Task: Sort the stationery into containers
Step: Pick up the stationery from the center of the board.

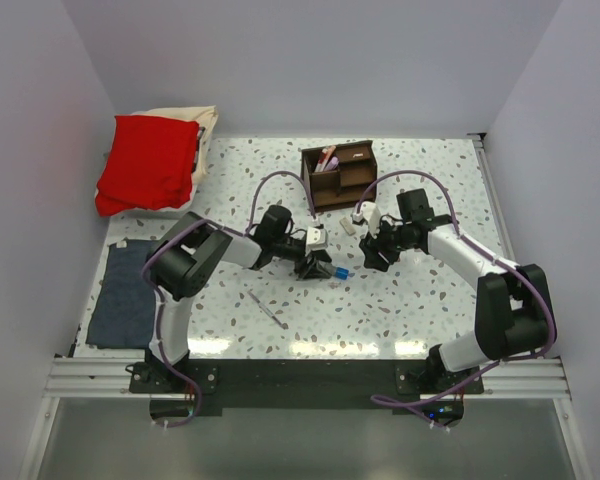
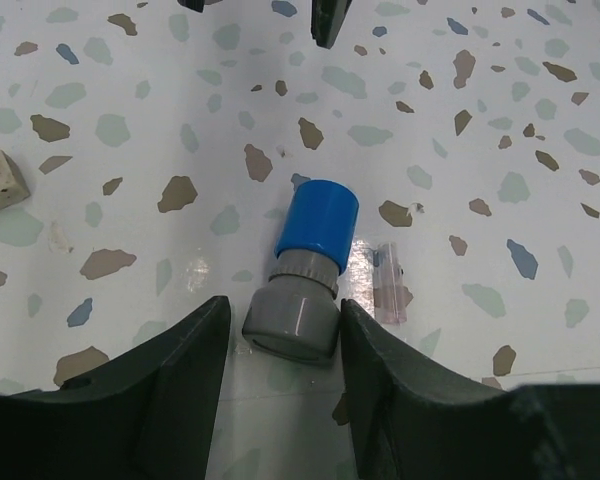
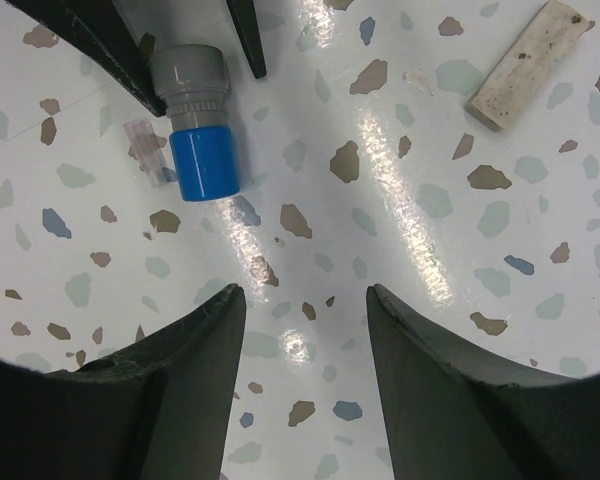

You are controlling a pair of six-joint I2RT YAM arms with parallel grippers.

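at the bottom centre of the left wrist view, the blue-and-grey cylinder [image 2: 305, 275] lies on the counter [image 2: 130, 120], its grey end between the spread left fingers [image 2: 170, 380], long axis pointing away from them; the right fingers [image 3: 170, 380], also spread, hover farther off.

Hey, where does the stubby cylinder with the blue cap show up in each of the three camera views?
Top external: the cylinder lies mid-table, below the wooden organizer.
Left wrist: bottom centre, with its grey end between the open left fingers.
Right wrist: upper left.
Shared landmark: the off-white block, which is at the left edge in the left wrist view and top right in the right wrist view.
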